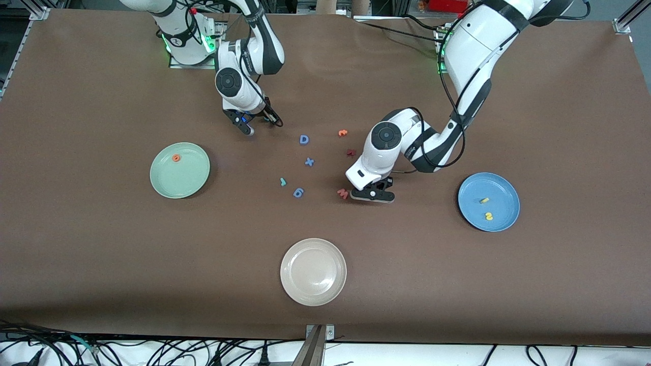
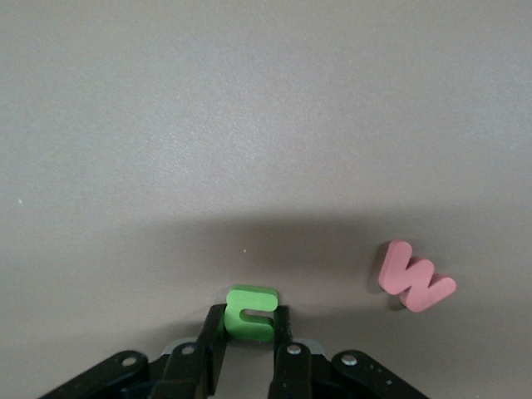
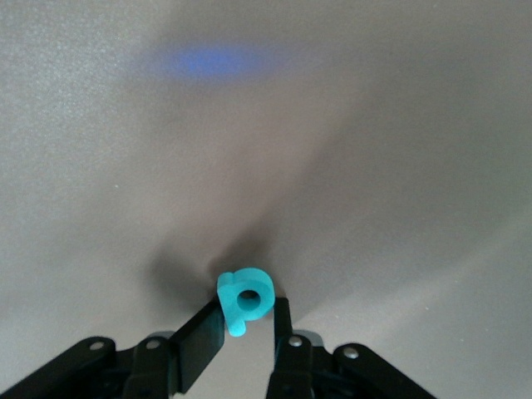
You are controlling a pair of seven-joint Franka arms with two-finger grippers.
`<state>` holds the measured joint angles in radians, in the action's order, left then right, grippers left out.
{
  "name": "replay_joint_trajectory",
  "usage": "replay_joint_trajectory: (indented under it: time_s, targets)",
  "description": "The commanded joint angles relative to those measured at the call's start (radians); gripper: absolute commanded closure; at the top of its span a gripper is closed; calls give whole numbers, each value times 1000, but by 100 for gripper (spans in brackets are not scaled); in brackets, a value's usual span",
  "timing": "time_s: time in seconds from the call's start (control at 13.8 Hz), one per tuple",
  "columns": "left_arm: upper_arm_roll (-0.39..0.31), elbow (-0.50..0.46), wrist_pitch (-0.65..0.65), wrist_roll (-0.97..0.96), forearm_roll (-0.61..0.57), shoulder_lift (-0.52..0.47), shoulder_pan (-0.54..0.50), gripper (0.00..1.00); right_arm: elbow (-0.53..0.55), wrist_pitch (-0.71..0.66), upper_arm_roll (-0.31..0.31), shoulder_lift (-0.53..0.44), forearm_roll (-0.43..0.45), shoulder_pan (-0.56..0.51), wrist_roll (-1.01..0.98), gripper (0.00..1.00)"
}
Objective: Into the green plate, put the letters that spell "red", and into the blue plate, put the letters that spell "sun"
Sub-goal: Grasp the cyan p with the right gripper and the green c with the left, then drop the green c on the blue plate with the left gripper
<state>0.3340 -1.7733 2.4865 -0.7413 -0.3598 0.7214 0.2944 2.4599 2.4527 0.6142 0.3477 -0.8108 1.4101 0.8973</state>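
1. Front view, and we read the table as a dial with six nearest the camera. The blue plate (image 1: 503,195) at four o'clock already carries the yellow "s" (image 1: 489,216) and yellow "u" (image 1: 484,200).
2. Closer to the centre, the left gripper (image 2: 249,322) is down at the table, pinched tight on the light green "n" (image 2: 251,309), with the pink w (image 2: 414,278) just beside it.
3. The thin teal "r" (image 1: 283,181) lies loose near the centre. The green plate (image 1: 185,180) at nine holds the orange "e" (image 1: 176,158).
4. At eleven, the right gripper (image 3: 248,314) is closing on the teal "d" (image 3: 246,296) across its bowl.
5. We judge these foam letters feather-light, soft and squashy, so a gentle pinch across the flat edges suits them.
6. Only the wrist views show us the grips, and only the front view shows the plates.
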Motion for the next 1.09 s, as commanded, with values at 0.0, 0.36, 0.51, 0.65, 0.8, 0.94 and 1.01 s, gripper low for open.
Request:
replay_joint_trajectory:
  time_s: [0.0, 0.36, 0.51, 0.65, 0.8, 0.94, 1.01]
  targets:
    - [-16, 43, -55, 8, -39, -5, -12, 82, 31, 12, -2, -13, -16, 13, 6, 80]
    - [-3, 170, -325, 244, 39, -14, -122, 83, 22, 12, 12, -13, -14, 13, 6, 93]
    - [-3, 187, -405, 339, 48, -14, -194, 82, 16, 12, 38, -15, -13, 12, -1, 100]
    - [-4, 202, -455, 420, 48, -20, -266, 82, 8, 12, 48, -15, -5, 12, -4, 100]
    - [-4, 235, -539, 523, 48, -29, -337, 82, 1, 12, 64, -15, -2, 12, -6, 100]
    - [-7, 241, -609, 585, 44, -36, -392, 82, -1, 12, 84, -19, 1, 13, -11, 100]
    - [-9, 241, -642, 617, 36, -34, -420, 81, -4, 12, 85, -21, 12, 13, -9, 100]
